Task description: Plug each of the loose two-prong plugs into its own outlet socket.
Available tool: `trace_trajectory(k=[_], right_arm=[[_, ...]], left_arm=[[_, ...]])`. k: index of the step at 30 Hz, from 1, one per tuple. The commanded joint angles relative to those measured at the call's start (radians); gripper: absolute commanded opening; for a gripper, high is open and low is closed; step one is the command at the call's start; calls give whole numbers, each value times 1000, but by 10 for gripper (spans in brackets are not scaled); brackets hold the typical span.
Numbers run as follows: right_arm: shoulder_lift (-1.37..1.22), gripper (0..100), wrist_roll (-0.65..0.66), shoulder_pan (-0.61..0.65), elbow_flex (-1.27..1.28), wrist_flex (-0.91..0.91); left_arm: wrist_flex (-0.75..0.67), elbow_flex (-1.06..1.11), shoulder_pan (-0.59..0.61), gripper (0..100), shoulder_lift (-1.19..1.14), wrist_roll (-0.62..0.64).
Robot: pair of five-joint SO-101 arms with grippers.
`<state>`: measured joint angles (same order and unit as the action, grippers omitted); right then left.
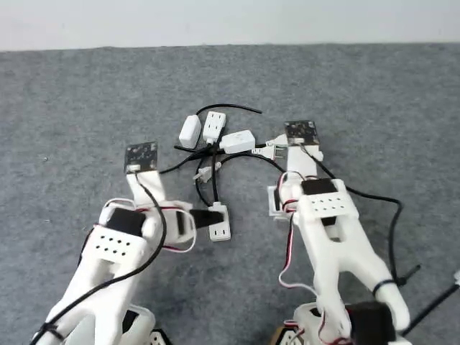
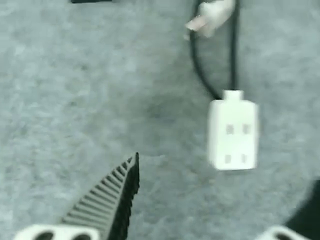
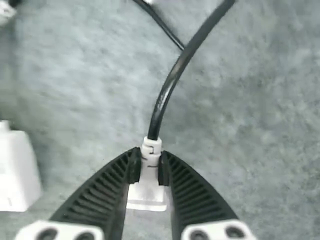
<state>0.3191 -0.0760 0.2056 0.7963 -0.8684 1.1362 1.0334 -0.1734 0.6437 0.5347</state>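
Holding unit, right gripper (image 3: 147, 167): jaws closed tight on a white two-prong plug (image 3: 146, 194), pinched just behind its cord collar; prongs hidden from view.
Held plug's cord (image 3: 172, 85): black, leaves the collar and runs away from the fingers toward the far side over the grey mat (image 1: 72, 108).
White block (image 3: 15, 172): lies on the mat just beside the right gripper, apart from it; its face cannot be made out.
Left gripper (image 2: 220, 196): wide open, nothing held. One ribbed finger (image 2: 112, 200) sits left of the near outlet socket (image 1: 221, 225) and clear of it; the other finger is at the socket's right, mostly cut off.
Near outlet socket: flat on the mat, near centre, between the two arms, slotted face up, both slot pairs empty; black cord leaves its far end.
Loose plug (image 1: 205, 172): small, white, on the mat beyond the near outlet socket, among crossing black cords; seated in nothing.
Far outlet socket (image 1: 214, 126): far centre, slots up, empty.
Flanking white pieces: one (image 1: 190, 129) just left of the far outlet socket, one (image 1: 238, 141) just right and nearer; type cannot be told.
Further white cord end (image 1: 269, 149): right of that group, lying on the mat.
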Motion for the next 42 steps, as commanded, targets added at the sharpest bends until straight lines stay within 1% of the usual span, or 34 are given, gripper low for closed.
trace_trajectory(k=[1,4,6,7,9,11,14,18,23,26,29,33,36,42], right_arm=[[116,8,6,73,-52,41],[185,8,11,142,-54,59],[239,8,12,199,-55,48],[271,8,15,225,-52,39],[331,8,61,278,-52,-21],[389,8,114,326,-52,-84],[492,8,170,374,-52,-163],[631,8,245,430,-52,-257],[699,8,255,541,-54,-335],[673,8,253,558,-46,-332],[628,8,250,558,-3,-285],[591,8,230,558,55,-222],[585,8,226,558,55,-213],[581,8,224,558,57,-213]], left_arm=[[-28,19,18,280,-9,-57],[-46,8,17,131,-80,-149],[-72,-15,17,73,-146,-178],[-84,-25,17,73,-183,-178],[-107,-59,25,67,-267,-193],[-118,-110,37,47,-347,-279],[-95,-186,89,13,-453,-416],[-52,-271,127,13,-585,-641],[20,-351,117,13,-669,-726],[43,-344,87,13,-652,-799],[18,-283,51,13,-603,-821],[-18,-173,11,13,-473,-893],[-54,-88,-18,13,-374,-907],[-57,36,-103,13,-212,-976]])
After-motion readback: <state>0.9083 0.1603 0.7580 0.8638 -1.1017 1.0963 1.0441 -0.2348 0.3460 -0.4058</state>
